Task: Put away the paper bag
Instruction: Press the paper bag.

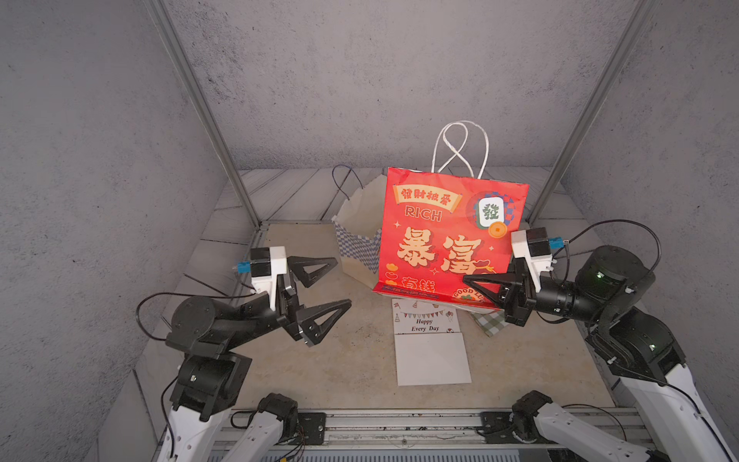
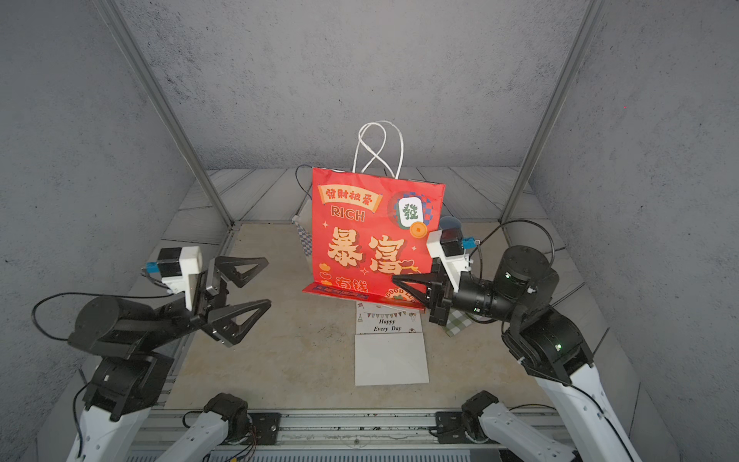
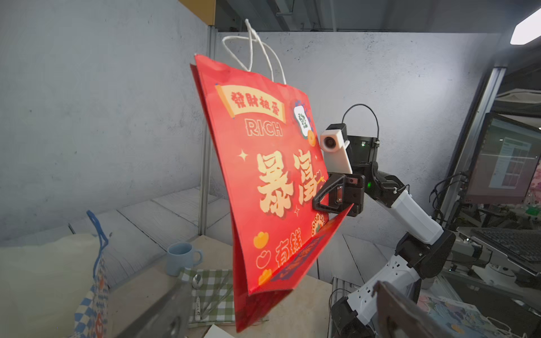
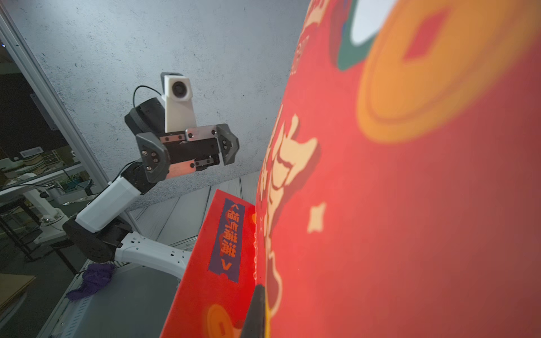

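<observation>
Above the middle of the tabletop (image 1: 340, 360) the paper bag (image 1: 448, 236) is held upright by the right gripper. Just behind it, leftward, sits a second bag (image 1: 360, 224). A card (image 1: 430, 344) lies before it. A cloth (image 1: 492, 323) lies below its right bottom corner, with a mug (image 3: 181, 259) behind.

Red paper bag (image 1: 448, 236) with cream and orange lettering, white cord handles (image 1: 460, 146); blue-and-white checked bag (image 1: 358, 250) with cream lining; green-and-white gingham cloth (image 3: 212, 288); pale blue mug (image 3: 179, 259); white card (image 1: 432, 356) with coloured bunting; mottled beige bench (image 1: 344, 372).
</observation>
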{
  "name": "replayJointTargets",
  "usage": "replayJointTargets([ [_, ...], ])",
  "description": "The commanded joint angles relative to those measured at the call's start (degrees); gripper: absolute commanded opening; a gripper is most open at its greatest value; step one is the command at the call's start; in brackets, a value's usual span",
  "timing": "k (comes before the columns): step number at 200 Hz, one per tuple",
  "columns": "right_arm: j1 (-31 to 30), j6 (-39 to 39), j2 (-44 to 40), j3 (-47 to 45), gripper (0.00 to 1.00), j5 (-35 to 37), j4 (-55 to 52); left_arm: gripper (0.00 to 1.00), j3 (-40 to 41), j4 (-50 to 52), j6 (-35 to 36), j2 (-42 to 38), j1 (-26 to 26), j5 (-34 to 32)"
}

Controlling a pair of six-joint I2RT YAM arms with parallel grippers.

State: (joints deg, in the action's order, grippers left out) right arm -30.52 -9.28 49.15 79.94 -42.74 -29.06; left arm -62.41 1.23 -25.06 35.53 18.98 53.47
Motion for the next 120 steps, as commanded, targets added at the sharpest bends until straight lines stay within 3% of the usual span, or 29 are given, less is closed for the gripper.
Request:
replayJointTargets([
  [1, 0.09, -2.09, 0.17, 1.04, 0.00, 3.12, 3.65, 0.99, 3.26, 0.01, -1.28, 3.90, 0.08, 3.04],
  [17, 0.06, -2.84, 1.22, 2.05, 0.00, 2.70, 4.56, 0.99, 6.12, -6.03, -3.63, 5.26, 1.93, 4.02],
  [55, 0.04, -5.73, 3.52, 2.72, 0.00, -1.43, 7.53, 0.99, 3.44, -0.72, 7.30, 9.58, 9.32, 1.03],
  [120, 0.03, -7.33, 4.29, 1.24, 0.00, -9.23, 7.44, 0.99, 1.27, -2.70, 9.95, 13.00, 9.49, -2.11],
])
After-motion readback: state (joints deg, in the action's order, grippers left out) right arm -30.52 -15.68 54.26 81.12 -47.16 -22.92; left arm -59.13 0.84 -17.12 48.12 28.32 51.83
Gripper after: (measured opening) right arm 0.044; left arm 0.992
